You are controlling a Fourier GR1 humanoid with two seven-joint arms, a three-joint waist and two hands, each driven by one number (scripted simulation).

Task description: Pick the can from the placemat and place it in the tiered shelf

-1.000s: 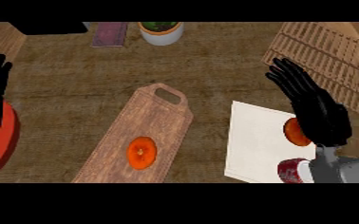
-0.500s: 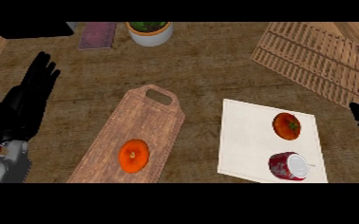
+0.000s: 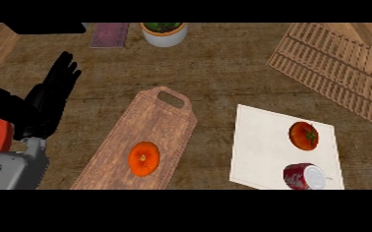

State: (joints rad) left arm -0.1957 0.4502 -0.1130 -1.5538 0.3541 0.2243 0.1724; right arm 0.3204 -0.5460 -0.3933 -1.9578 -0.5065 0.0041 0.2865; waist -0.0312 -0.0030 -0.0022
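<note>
Left hand (image 3: 49, 98) at the view's left edge, fingers straight and spread, holding nothing. Right of it, a wooden cutting board (image 3: 138, 137) bearing an orange fruit (image 3: 144, 158). Farther right, white placemat (image 3: 262, 147) carrying a tomato (image 3: 303, 135) and the can (image 3: 306, 176), standing upright. Beyond, slatted tiered shelf (image 3: 327, 64).

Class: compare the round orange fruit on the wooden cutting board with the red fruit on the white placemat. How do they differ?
The orange fruit is orange with no green showing; the red fruit is darker red with a green stem. The orange fruit lies alone on the cutting board; the red fruit shares the placemat with the can. Both are round and similar in size.
</note>
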